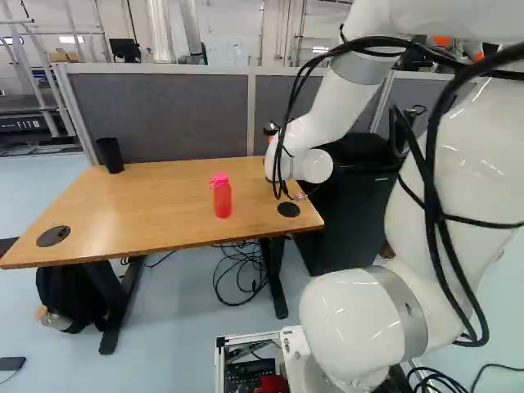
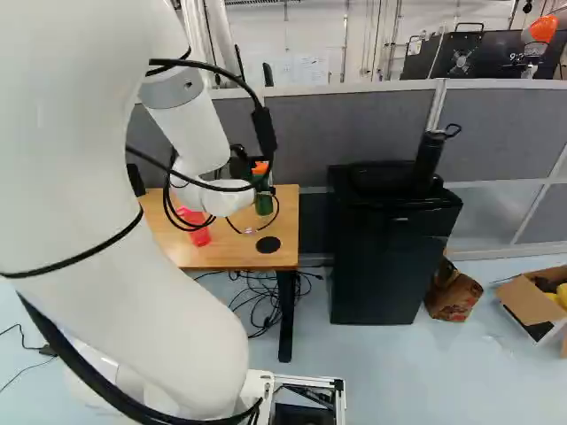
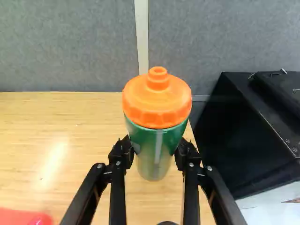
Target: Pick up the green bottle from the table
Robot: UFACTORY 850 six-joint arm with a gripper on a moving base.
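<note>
In the right base view my gripper [image 2: 239, 163] is partly hidden by the arm's wrist and cables, close against the green bottle [image 2: 264, 204] with its orange lid. The wrist view has the gripper [image 3: 155, 149] shut on the green bottle [image 3: 157, 136], one finger pressed to each side below the lid. The bottle looks upright over the right end of the wooden table [image 1: 139, 205]. Whether its base touches the tabletop I cannot tell.
A red bottle with a pink lid [image 1: 222, 198] stands on the table, and a black cup [image 1: 110, 155] at its far left. Grey partitions [image 1: 164, 115] rise behind. Right of the table is a black cabinet [image 2: 381, 257] with a black bottle [image 2: 429, 158] on top.
</note>
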